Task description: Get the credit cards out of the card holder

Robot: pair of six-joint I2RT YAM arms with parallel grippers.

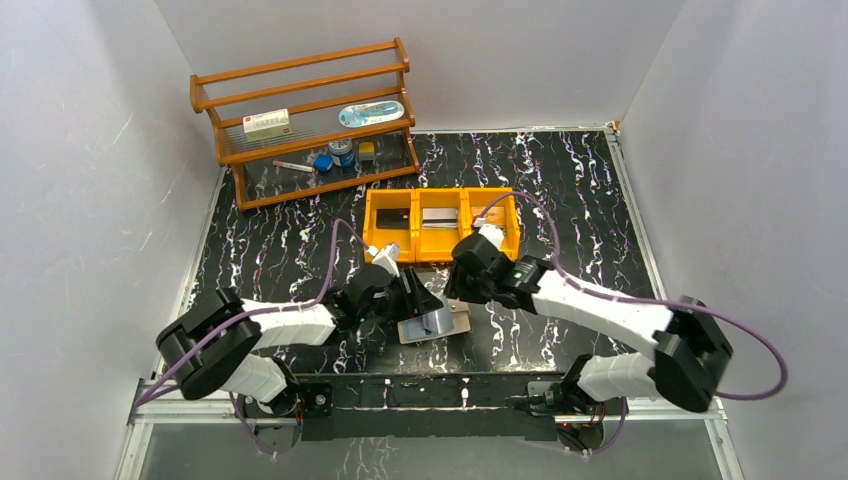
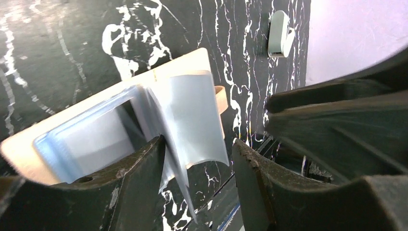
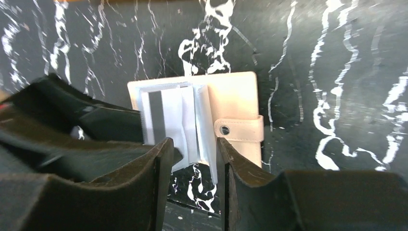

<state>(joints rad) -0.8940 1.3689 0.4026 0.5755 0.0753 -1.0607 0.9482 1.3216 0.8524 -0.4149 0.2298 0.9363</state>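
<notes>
The yellow plastic bin with three compartments (image 1: 416, 225) stands in the middle of the black bench with white veins (image 1: 570, 200). Its left compartment holds a dark flat card (image 1: 394, 216) and the middle one a silvery-grey card (image 1: 440, 218). What lies in the right one I cannot tell, because a purple cable and the right wrist cross it. The flat tan card holder with pale blue shiny pockets (image 3: 231, 96) lies open on the bench just in front of the bin, between the two arms. A pale card with a dark stripe (image 3: 155, 115) sits in its pocket on the side away from the snap strap. The left pincer (image 2: 197, 163) is spread, with one blue leaf standing up between its fingers. The right pincer (image 3: 195, 163) is spread too, low over the middle leaves. At the back left, a brown wooden rack (image 1: 300, 62) carries a white box (image 1: 266, 123) and a pale oval packet (image 1: 371, 112). Plain white walls (image 1: 100, 150) close the bench on three sides. A small white clip-like object (image 2: 280, 32) lies apart from the holder. From above, both pincers cover only the back edge of the holder.
</notes>
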